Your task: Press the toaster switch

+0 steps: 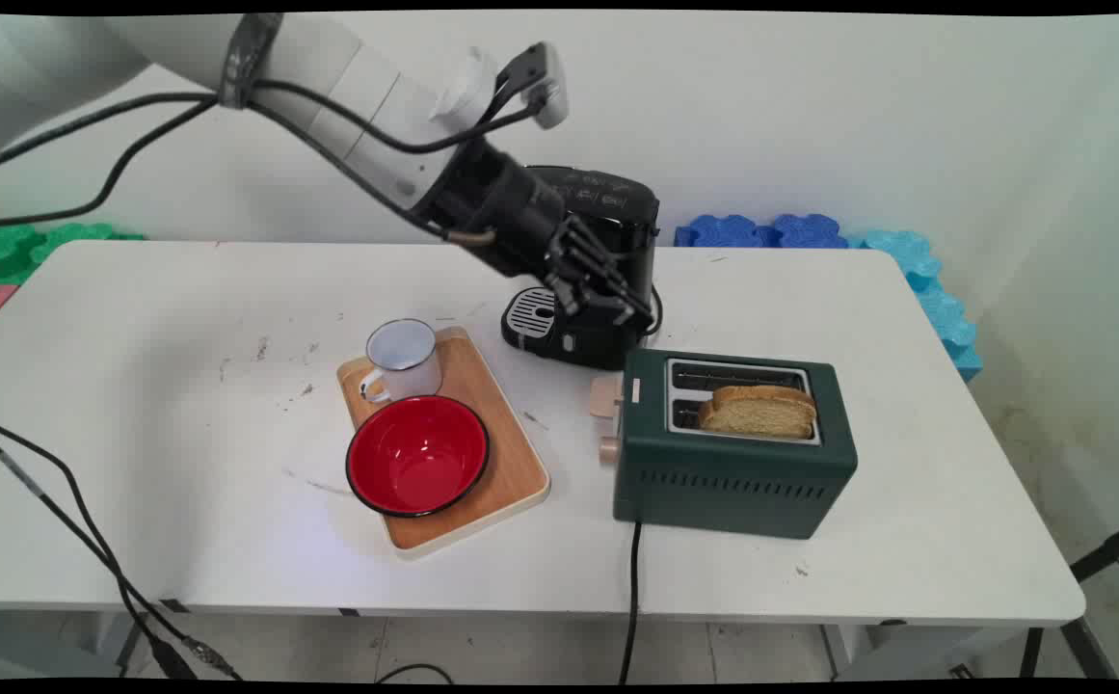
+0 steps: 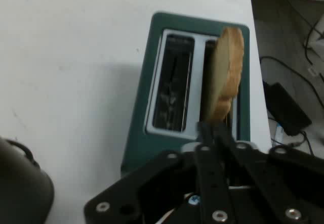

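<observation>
Your gripper (image 1: 628,306) hangs over the toaster's lever end w/ fingers pressed together, pinching nothing, just short of the bread slice (image 1: 759,412). That slice stands upright in the near slot of the green toaster (image 1: 732,472), top half proud of the slot. Reckon it light, dry, crumbly: take it by the 2 flat faces near the top, gently. Hand view shows the far slot empty (image 2: 174,82) and the slice edge-on; main view gives you the coffee machine (image 1: 598,280) behind, plus mug (image 1: 403,359) and red bowl (image 1: 417,455) on the wooden tray (image 1: 516,472).
</observation>
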Controlling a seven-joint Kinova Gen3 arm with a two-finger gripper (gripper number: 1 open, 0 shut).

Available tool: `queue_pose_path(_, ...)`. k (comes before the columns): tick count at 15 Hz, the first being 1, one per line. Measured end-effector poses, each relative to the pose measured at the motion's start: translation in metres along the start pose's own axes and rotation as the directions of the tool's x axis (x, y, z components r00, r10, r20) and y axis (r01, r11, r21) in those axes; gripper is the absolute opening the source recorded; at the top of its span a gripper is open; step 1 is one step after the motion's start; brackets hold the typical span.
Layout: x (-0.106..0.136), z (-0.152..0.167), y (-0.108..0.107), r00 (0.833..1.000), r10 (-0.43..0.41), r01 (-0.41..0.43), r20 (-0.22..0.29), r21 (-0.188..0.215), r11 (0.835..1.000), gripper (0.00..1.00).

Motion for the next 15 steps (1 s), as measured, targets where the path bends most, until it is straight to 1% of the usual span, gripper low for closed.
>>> queue_pose_path(2, -0.013, 0.0, -0.004, 1.0, -0.013, 0.013, 0.014, -0.011, 1.0, 0.0)
queue_pose_path(8, -0.037, 0.002, -0.013, 0.999, -0.03, 0.031, 0.039, -0.03, 0.999, 0.0)
queue_pose_path(12, -0.049, 0.008, -0.016, 0.998, -0.04, 0.042, 0.054, -0.04, 0.998, 0.0)
queue_pose_path(15, -0.053, 0.015, -0.018, 0.998, -0.029, 0.032, 0.059, -0.049, 0.998, 0.0)
